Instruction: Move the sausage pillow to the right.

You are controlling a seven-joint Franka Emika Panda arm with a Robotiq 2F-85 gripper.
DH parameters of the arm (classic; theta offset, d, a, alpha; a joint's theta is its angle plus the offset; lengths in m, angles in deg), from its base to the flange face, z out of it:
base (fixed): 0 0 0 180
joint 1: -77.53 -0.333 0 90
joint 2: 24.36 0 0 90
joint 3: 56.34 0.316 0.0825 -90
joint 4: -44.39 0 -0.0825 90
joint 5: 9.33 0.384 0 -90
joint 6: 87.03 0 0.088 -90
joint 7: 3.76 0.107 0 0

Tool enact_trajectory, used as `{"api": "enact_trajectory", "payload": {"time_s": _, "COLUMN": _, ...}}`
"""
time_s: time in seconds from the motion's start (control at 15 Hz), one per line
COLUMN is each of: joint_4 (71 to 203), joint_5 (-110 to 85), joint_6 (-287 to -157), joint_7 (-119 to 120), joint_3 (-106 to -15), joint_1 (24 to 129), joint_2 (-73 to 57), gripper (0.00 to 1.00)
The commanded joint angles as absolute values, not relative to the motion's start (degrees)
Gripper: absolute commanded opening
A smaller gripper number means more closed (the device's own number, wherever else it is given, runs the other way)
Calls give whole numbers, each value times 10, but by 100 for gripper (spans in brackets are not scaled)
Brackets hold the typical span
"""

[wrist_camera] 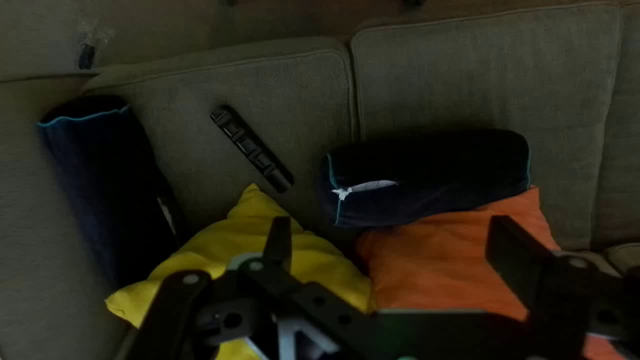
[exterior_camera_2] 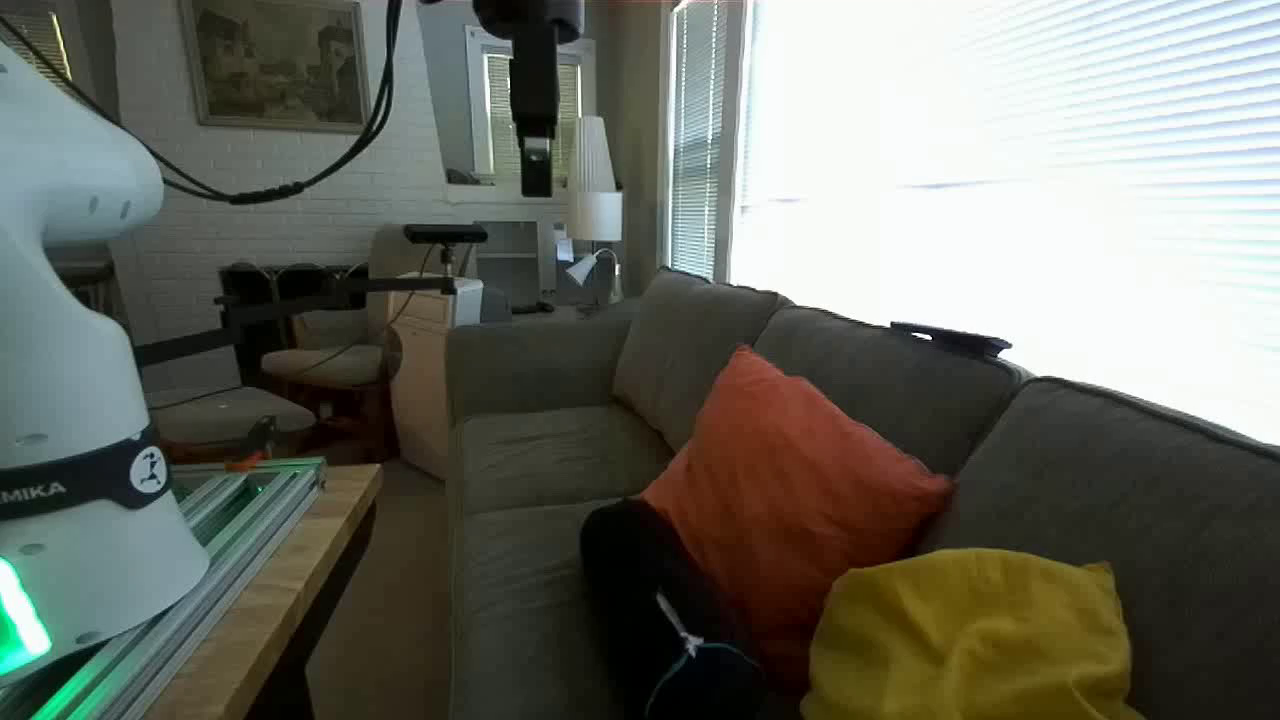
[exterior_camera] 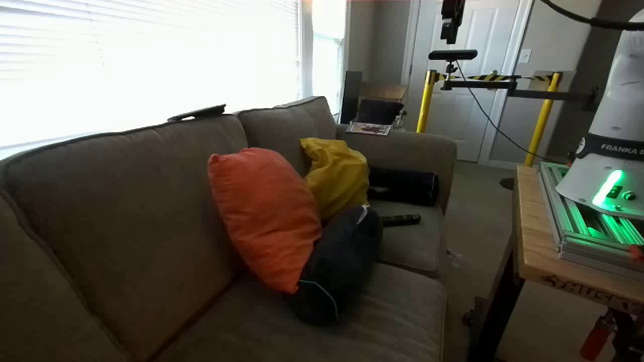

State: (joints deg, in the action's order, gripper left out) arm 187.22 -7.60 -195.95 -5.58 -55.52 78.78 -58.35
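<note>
"Closest to the wrist camera is the robot's hand [wrist_camera: 391, 237], its two dark fingers spread wide apart."

"Has it got hold of anything?"

"No. It is gripping nothing; only air sits between the fingertips."

"What lies below it?"

"Grey-brown sofa [wrist_camera: 475, 75], well down from the hand."

"And the task's thing?"

"Two dark look-alikes could be it, and I cannot tell which is meant. One sausage pillow [wrist_camera: 430, 175] lies on its side, touching an orange cushion [wrist_camera: 430, 260]. Seen from the wrist, it is farther up than the fingertips and mostly within the span between them."

"Where is its match?"

"That twin pillow [wrist_camera: 110, 190] lies to the left of the hand in the wrist view, just beside a yellow cushion [wrist_camera: 225, 235]. Between the two pillows, on the sofa, rests a slim black object [wrist_camera: 252, 150]."

"How high is the hand?"

"Near the top edge in both exterior views, well above both pillows."
</note>
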Motion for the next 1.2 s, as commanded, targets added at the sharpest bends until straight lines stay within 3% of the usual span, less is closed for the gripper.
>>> {"api": "enact_trajectory", "payload": {"time_s": 0.0, "joint_4": 1871, "joint_5": -79, "joint_6": -1958, "joint_7": -53, "joint_3": -560, "joint_1": 782, "joint_2": -583, "gripper": 100}}
{"api": "enact_trajectory", "payload": {"time_s": 0.67, "joint_4": 1871, "joint_5": -79, "joint_6": -1958, "joint_7": -53, "joint_3": -560, "joint_1": 782, "joint_2": -583, "gripper": 100}}
{"api": "enact_trajectory", "payload": {"time_s": 1.13, "joint_4": 1858, "joint_5": -92, "joint_6": -2093, "joint_7": -58, "joint_3": -596, "joint_1": 814, "joint_2": -457, "gripper": 100}}
